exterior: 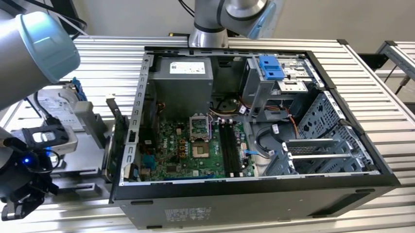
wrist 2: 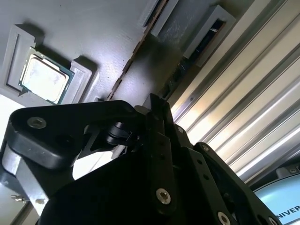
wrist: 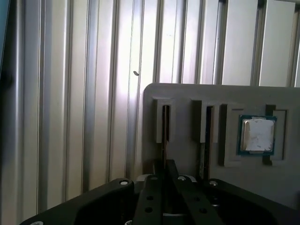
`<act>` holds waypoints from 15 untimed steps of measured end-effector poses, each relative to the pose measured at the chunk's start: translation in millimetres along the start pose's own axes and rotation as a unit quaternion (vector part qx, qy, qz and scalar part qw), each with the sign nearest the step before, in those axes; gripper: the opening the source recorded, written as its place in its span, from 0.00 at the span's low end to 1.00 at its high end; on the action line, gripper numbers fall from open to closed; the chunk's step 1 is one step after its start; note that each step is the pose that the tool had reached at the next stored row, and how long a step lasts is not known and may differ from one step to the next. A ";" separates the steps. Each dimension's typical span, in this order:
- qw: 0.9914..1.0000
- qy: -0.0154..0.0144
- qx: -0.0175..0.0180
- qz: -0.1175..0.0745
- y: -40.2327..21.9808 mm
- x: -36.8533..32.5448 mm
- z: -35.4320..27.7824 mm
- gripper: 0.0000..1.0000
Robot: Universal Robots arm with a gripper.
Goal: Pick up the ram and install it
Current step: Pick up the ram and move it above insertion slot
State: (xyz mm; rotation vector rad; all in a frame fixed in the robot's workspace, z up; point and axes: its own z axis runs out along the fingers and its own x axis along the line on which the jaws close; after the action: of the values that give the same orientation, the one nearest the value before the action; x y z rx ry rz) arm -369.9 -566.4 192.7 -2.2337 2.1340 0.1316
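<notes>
The ram stands on edge in a narrow slot of a grey holder, its thin brownish edge facing up. In the second wrist view the ram runs as a long thin line across the holder toward my fingertips. My gripper has its black fingers drawn together over the near end of that edge, shut on it while it still sits in the slot. In the exterior view my gripper hangs low at the exterior view's left, beside the open computer case. Long dark memory slots lie on the motherboard.
A square silver processor chip rests in a recess of the holder, and a dark board fills the neighbouring slot. A green card stands on edge against the case wall. A hard drive lies behind the holder on the ribbed metal table.
</notes>
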 end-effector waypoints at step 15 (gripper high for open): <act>1.000 0.000 0.000 0.000 1.5 -1.3 -5.8 0.00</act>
State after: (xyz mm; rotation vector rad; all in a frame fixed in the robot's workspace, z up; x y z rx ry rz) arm -371.3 -565.7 198.6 -2.2337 2.1342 0.1317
